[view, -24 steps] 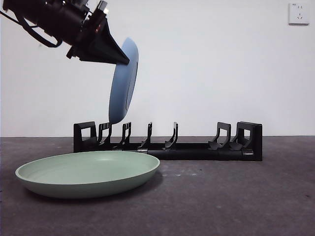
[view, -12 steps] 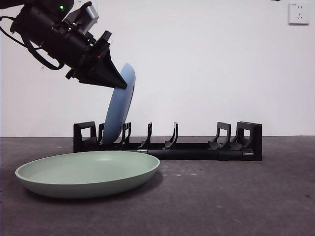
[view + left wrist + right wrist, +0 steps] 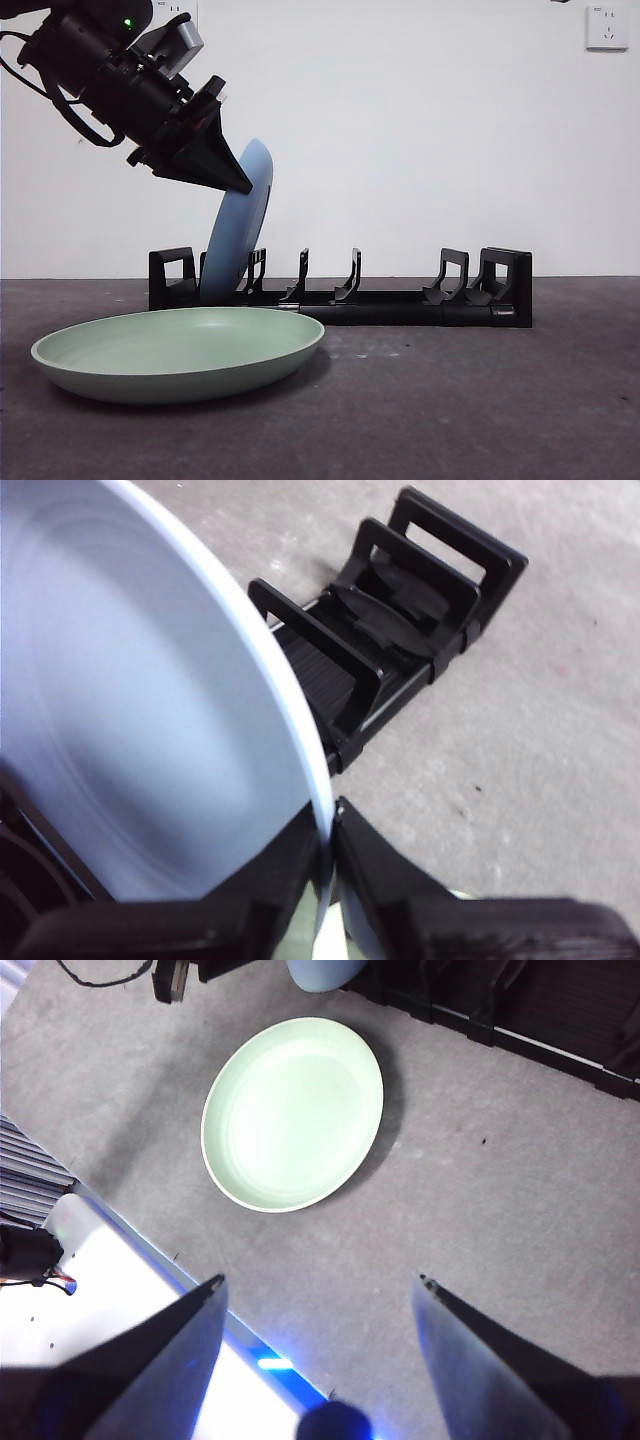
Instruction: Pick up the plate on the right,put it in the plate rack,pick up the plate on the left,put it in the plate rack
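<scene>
The left gripper [image 3: 243,183] is clamped on the top rim of the blue plate [image 3: 236,235], and that plate stands on edge, leaning, its lower edge down among the prongs at one end of the plate rack [image 3: 400,300]. The left wrist view shows the two jaws pinching the thin rim, one either side, with the rack's looped end just beyond the blue plate.

It looks stiff and light, likely plastic, smooth enough to slip in a rim pinch, so the hold on the rim wants to stay firm until a prong takes its weight.

The green plate [image 3: 180,352] lies flat on the table [image 3: 480,400], just in front of the rack and apart from it. Its low raised rim is the place to grip.

The right gripper [image 3: 318,1295] hangs spread wide and empty, above the table, well clear of the rack.
</scene>
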You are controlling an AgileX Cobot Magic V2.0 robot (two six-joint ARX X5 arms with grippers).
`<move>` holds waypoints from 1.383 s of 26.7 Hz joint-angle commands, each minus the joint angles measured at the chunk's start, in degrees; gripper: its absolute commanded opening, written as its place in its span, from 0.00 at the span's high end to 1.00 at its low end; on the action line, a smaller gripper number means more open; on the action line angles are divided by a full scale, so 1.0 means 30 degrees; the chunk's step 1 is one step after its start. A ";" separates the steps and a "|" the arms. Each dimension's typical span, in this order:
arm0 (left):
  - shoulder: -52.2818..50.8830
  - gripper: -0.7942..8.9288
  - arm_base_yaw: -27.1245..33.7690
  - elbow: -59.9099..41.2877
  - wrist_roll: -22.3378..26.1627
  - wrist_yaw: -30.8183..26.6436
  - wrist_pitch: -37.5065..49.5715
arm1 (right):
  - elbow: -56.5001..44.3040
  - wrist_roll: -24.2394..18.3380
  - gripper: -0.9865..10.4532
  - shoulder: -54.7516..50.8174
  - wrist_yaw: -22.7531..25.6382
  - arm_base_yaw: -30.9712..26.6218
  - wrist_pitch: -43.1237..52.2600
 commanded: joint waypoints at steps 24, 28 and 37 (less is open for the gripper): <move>-0.3402 0.72 0.0044 0.0095 0.0845 -0.0138 -0.2616 | -0.0197 -0.0015 0.64 0.0044 0.0525 0.0036 0.0255; -0.5668 0.62 0.0044 0.0095 0.1166 -0.0335 -0.3585 | -0.0204 0.0488 0.64 0.0306 0.0510 0.0036 0.1107; -1.1970 0.62 0.0044 0.0102 0.3257 -0.0845 -0.7184 | -0.0233 0.1341 0.64 0.2521 0.0663 0.1333 0.2878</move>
